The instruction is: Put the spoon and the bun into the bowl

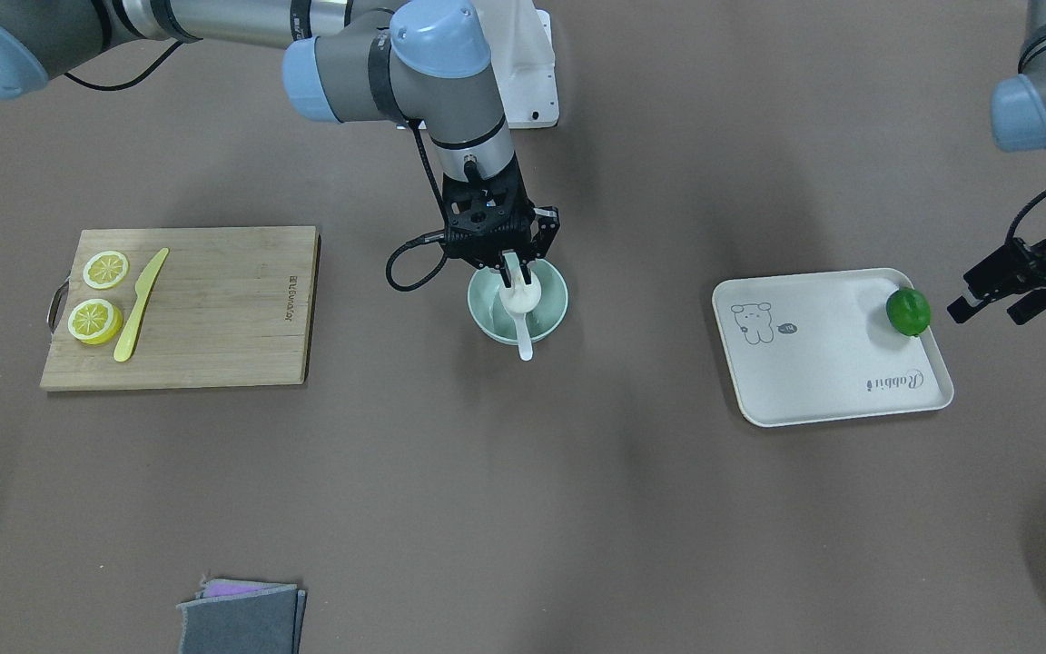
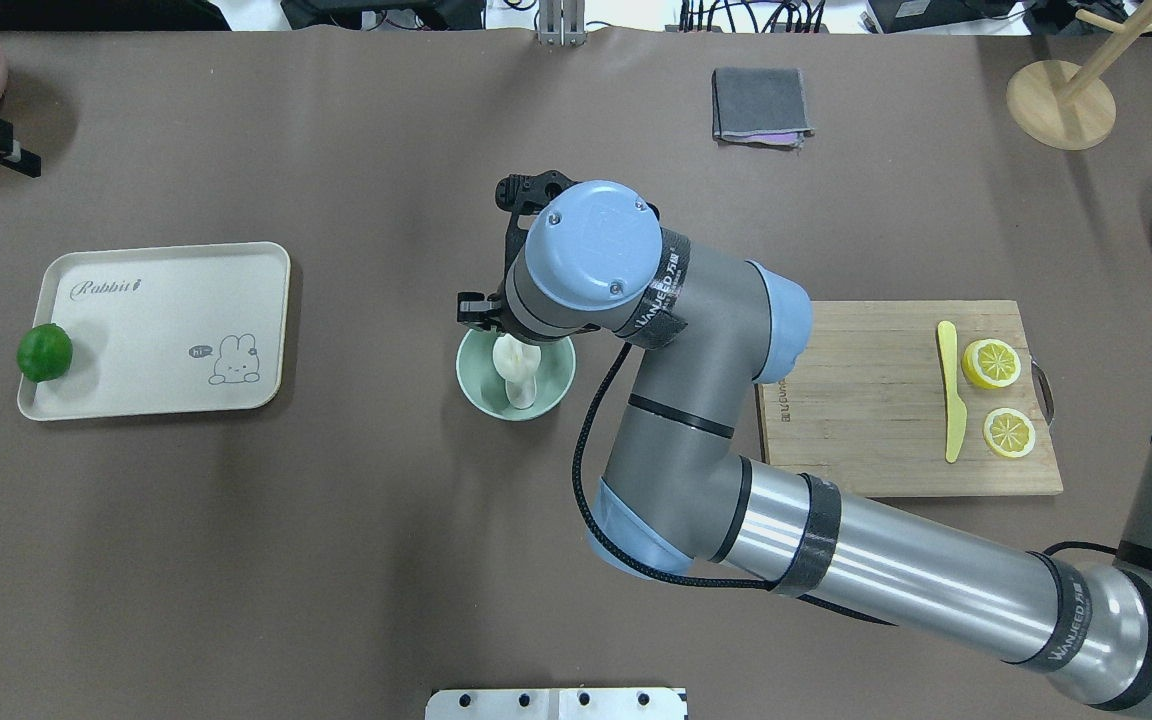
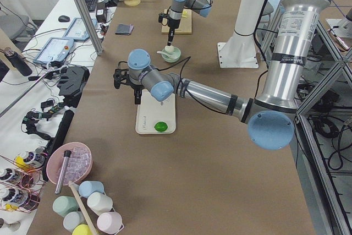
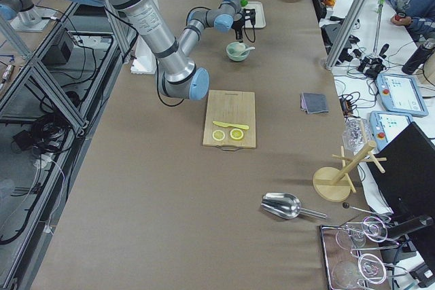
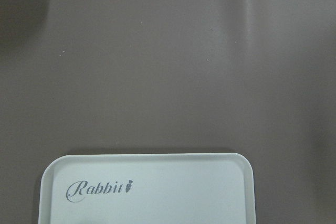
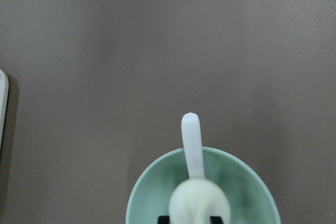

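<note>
Bun: small round white bun, centre of the front-facing view, inside the bowl, on the spoon.
Bowl: smooth, round, mint-green bowl.
Spoon: glossy white soup spoon; handle overhanging the rim shows front-on and in the right wrist view, hidden overhead.
Right gripper: black right gripper, pinching the bun.
Left gripper: left gripper, right edge, fingers spread, near a green lime on the cream rectangular tray.

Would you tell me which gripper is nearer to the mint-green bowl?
The right gripper is directly above the bowl, down at the bun inside. The left gripper is far off, beyond the tray near the lime.
</note>
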Robot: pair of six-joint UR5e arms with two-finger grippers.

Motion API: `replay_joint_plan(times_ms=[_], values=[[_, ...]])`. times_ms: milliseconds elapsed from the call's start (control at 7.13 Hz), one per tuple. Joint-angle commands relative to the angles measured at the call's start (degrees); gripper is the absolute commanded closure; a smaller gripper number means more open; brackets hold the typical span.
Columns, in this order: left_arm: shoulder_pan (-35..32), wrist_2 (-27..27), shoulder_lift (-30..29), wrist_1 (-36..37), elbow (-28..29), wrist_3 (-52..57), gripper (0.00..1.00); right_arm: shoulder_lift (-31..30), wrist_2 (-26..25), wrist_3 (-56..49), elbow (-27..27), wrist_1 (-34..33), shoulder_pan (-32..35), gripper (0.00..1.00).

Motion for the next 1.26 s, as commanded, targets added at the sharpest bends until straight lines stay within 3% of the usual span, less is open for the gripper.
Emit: replay_joint_plan(times_ms=[0, 280, 421, 561, 841, 981, 1121], values=[[0.0, 0.5, 0.3, -0.2, 0.4, 0.4, 0.02, -5.0, 0.6, -0.5, 5.9, -0.6, -0.1, 0.00], [-0.1, 0.5, 0.0, -0.2, 0.3, 2.5, 0.02, -12.3, 5.8, -3.3, 15.6, -5.0, 4.9, 0.00], [-2.0, 0.1, 3.2, 0.2, 0.3, 16.1, 0.02, -16.5, 12.7, -9.9, 17.3, -7.2, 11.7, 0.00], [-2.6, -0.1, 7.6, 0.4, -2.5, 21.7, 0.02, -22.5, 18.0, -20.4, 17.4, -7.3, 18.3, 0.00], [-3.6, -0.2, 16.1, 0.7, -7.9, 22.9, 0.02, -34.8, 24.4, -43.7, 16.5, -7.1, 31.8, 0.00], [-3.9, -1.9, 18.9, 1.0, -7.7, 29.5, 0.02, -38.7, 29.5, -53.0, 15.8, -7.8, 39.8, 0.00], [-7.6, -4.8, 19.1, 4.7, -7.4, 34.2, 0.02, -41.3, 31.3, -61.4, 13.7, -7.9, 45.8, 0.00]])
